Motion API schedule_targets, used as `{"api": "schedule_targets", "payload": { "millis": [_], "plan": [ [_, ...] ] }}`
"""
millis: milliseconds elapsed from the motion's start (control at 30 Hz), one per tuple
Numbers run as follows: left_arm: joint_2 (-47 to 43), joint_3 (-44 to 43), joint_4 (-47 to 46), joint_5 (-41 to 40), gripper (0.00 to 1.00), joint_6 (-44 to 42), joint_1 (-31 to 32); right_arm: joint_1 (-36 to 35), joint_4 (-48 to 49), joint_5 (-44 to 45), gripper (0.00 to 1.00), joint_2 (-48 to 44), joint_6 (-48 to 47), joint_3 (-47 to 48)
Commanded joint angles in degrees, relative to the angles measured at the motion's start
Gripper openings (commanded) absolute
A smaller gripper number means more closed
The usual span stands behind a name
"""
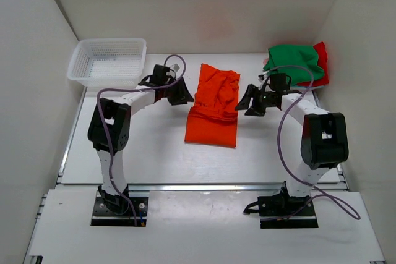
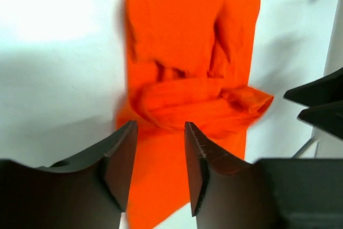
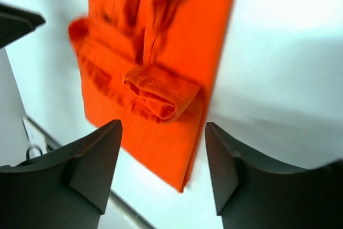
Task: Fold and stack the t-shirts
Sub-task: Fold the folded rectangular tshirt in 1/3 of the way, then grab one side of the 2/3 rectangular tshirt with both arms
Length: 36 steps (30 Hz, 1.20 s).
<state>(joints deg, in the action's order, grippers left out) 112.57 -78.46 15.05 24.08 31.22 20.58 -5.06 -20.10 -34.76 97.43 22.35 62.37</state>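
Both arms [image 1: 111, 128] reach in over the worktop [image 1: 148, 146], flanking the orange t-shirt [image 1: 213, 106], which lies centrally as a long strip, its long axis running near-to-far, narrower far end leaning slightly right. Green t-shirt [image 1: 291, 63] lies on red t-shirt [image 1: 322, 60] far right. Left end effector [image 1: 176, 94] and right end effector [image 1: 250, 100] gape, empty (a sleeve [image 3: 158, 97] sits tucked in). Best, I judge: pinch matching corners together, lift level, fold end over end.
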Motion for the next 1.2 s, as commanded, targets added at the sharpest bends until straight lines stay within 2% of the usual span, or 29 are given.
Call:
{"api": "schedule_targets", "payload": {
  "millis": [0, 33, 233, 333, 433, 500, 600, 700, 767, 800, 833, 867, 900, 933, 1033, 1167],
  "plan": [
    [-2.70, 0.91, -6.42, 3.70, 0.55, 4.45, -3.61, 2.33, 6.47, 1.43, 0.62, -1.35, 2.96, 3.37],
    [-4.63, 2.33, -8.18, 3.70, 0.55, 5.24, -4.05, 2.51, 7.08, 3.54, 0.65, -2.23, 3.57, 2.59],
    [-15.78, 18.67, -8.81, 2.39, 0.57, 2.36, -3.18, -2.74, 5.69, 10.40, 0.66, -10.85, 5.16, -7.86],
    [-22.21, 27.90, -9.16, -4.46, 0.59, 1.65, 0.94, -8.02, 5.41, 16.54, 0.65, -15.68, 8.58, -15.77],
    [-28.89, 38.43, -13.97, -12.81, 0.61, 5.50, 7.35, -14.09, 8.48, 23.58, 0.62, -23.66, 15.96, -26.56],
    [-32.14, 42.31, -17.75, -18.42, 0.60, 9.72, 10.25, -18.39, 10.95, 26.32, 0.61, -26.22, 21.57, -30.26],
    [-32.60, 44.26, -20.23, -23.89, 0.63, 11.75, 13.25, -21.04, 13.67, 28.70, 0.63, -27.55, 25.45, -33.88],
    [-28.92, 42.87, -22.08, -24.79, 0.62, 12.28, 14.05, -21.31, 17.36, 27.56, 0.64, -25.27, 26.43, -35.12],
    [-25.50, 41.02, -22.78, -24.35, 0.61, 12.28, 14.13, -21.31, 18.33, 26.94, 0.58, -22.90, 26.52, -34.77],
    [-23.21, 38.93, -22.52, -24.25, 0.57, 11.94, 13.88, -21.74, 18.51, 26.25, 0.54, -21.42, 26.34, -34.16],
    [-22.41, 37.34, -22.61, -24.34, 0.45, 11.76, 14.31, -21.31, 18.95, 25.89, 0.35, -19.92, 25.73, -33.46],
    [-20.75, 36.97, -22.87, -23.64, 0.36, 11.93, 14.23, -21.74, 18.78, 25.80, 0.09, -19.39, 25.21, -33.10],
    [-20.47, 36.71, -23.48, -22.50, 0.18, 12.54, 13.62, -21.14, 18.43, 25.97, 0.00, -19.21, 24.68, -32.58],
    [-20.99, 36.71, -23.92, -21.54, 0.00, 12.72, 13.79, -21.39, 18.17, 25.97, 0.00, -19.81, 23.28, -31.88],
    [-25.54, 36.53, -19.73, -23.36, 0.00, 11.50, 14.66, -21.48, 11.15, 28.25, 0.00, -24.01, 21.25, -29.77],
    [-33.80, 42.40, -16.46, -21.45, 0.00, 11.23, 15.54, -21.30, 6.59, 26.07, 0.00, -30.09, 19.66, -31.95]
  ]
}}
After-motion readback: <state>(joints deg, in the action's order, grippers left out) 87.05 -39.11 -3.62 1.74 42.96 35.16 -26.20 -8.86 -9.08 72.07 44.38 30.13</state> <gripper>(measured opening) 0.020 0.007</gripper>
